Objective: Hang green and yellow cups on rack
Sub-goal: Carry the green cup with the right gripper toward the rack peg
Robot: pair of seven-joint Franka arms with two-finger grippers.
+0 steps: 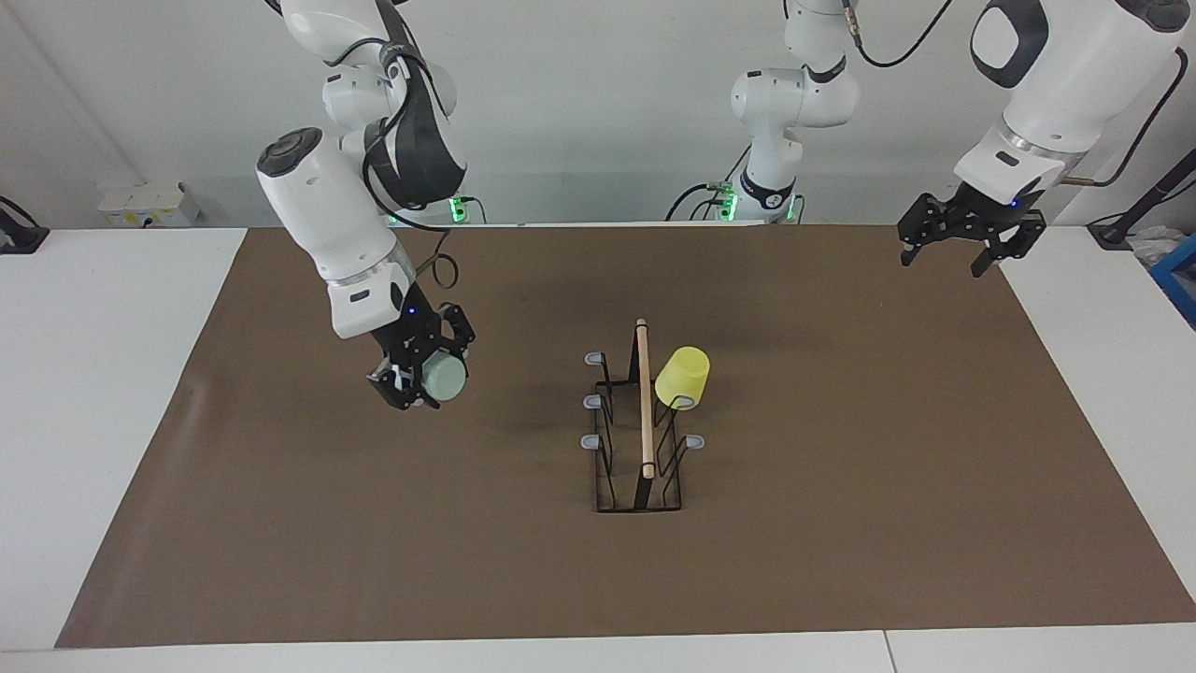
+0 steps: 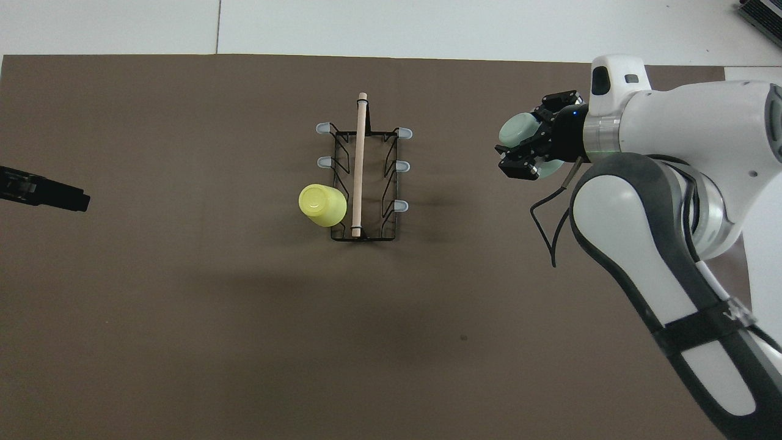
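Note:
The black wire rack [image 1: 638, 439] [image 2: 363, 177] with its wooden rod stands mid-table. A bright yellow cup [image 1: 683, 377] [image 2: 322, 205] hangs upside down on the prong nearest the robots on the side toward the left arm's end. My right gripper [image 1: 418, 378] [image 2: 526, 150] is shut on the pale green cup [image 1: 443, 379] [image 2: 517, 130]; it holds the cup tilted in the air over the brown mat, toward the right arm's end and apart from the rack. My left gripper [image 1: 967, 236] [image 2: 76, 199] hangs open and empty over the mat's edge at the left arm's end.
A brown mat [image 1: 841, 561] covers most of the white table [image 1: 103, 393]. The five other grey-tipped prongs of the rack are bare. A dark speck [image 2: 464, 337] lies on the mat nearer the robots than the rack.

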